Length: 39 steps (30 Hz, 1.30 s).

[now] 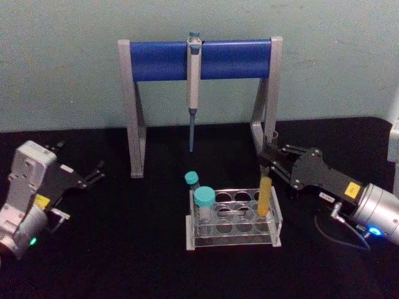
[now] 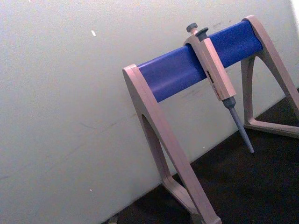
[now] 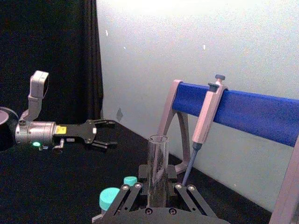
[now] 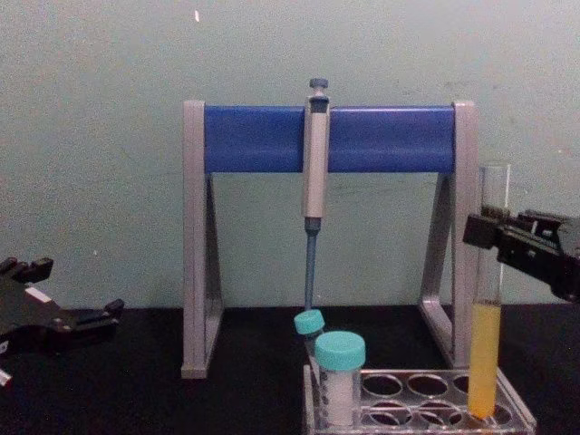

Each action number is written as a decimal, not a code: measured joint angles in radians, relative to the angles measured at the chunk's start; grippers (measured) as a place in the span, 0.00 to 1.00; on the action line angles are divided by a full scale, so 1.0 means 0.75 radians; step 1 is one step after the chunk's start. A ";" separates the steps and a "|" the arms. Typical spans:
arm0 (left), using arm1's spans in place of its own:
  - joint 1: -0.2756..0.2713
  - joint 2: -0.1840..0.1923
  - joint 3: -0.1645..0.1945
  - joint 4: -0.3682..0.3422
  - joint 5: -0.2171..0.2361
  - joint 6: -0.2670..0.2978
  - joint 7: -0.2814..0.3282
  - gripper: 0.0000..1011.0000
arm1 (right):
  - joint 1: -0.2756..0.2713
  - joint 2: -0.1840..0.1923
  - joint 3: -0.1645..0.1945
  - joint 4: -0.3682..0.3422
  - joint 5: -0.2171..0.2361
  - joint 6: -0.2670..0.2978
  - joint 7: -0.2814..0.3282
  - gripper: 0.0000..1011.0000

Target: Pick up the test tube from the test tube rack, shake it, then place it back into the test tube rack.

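The test tube (image 1: 266,187), clear glass with yellow-orange liquid in its lower part, is held upright at the mouth of a right-hand hole of the clear test tube rack (image 1: 234,244). My right gripper (image 1: 269,159) reaches in from the right and is shut on the tube's upper part, above the liquid. In the chest view the test tube (image 4: 487,308) is above the rack (image 4: 435,404), with the right gripper (image 4: 489,234) around it. In the right wrist view the tube (image 3: 157,158) sits between my fingers (image 3: 143,176). My left gripper (image 1: 95,173) rests open at the table's left.
Two teal-capped tubes (image 1: 204,198) (image 1: 191,178) stand in the rack's left holes. Behind the rack a grey-and-blue stand (image 1: 162,60) holds a hanging pipette (image 1: 193,81); its right leg (image 1: 269,106) is just behind my right gripper. The black table (image 1: 124,249) meets a pale wall.
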 joint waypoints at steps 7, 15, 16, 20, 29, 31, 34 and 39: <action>0.000 0.000 0.000 0.000 0.000 0.000 0.000 0.99 | -0.012 0.000 0.002 0.003 -0.001 0.008 -0.003 0.23; 0.000 0.000 0.000 0.000 0.000 0.000 0.000 0.99 | -0.019 -0.004 0.002 0.016 -0.003 0.016 -0.008 0.23; 0.000 0.000 0.000 0.000 0.000 0.000 0.000 0.99 | -0.019 -0.004 0.001 0.018 -0.003 0.016 -0.009 0.23; 0.000 0.000 0.000 0.000 0.000 0.000 0.000 0.99 | -0.023 -0.007 0.000 0.025 -0.004 0.018 -0.010 0.23; 0.000 0.000 0.000 0.000 0.000 0.000 0.000 0.99 | -0.029 -0.016 -0.003 0.043 -0.011 0.017 -0.012 0.23; 0.000 0.000 0.000 0.000 0.000 0.000 0.000 0.99 | -0.028 -0.018 -0.004 0.048 -0.013 0.017 -0.012 0.23; 0.000 0.000 0.000 0.000 0.000 0.000 0.000 0.99 | -0.027 -0.021 -0.008 0.058 -0.019 0.017 -0.011 0.23; 0.000 0.000 0.000 0.000 0.000 0.000 0.000 0.99 | -0.022 -0.026 -0.014 0.075 -0.033 0.016 -0.013 0.23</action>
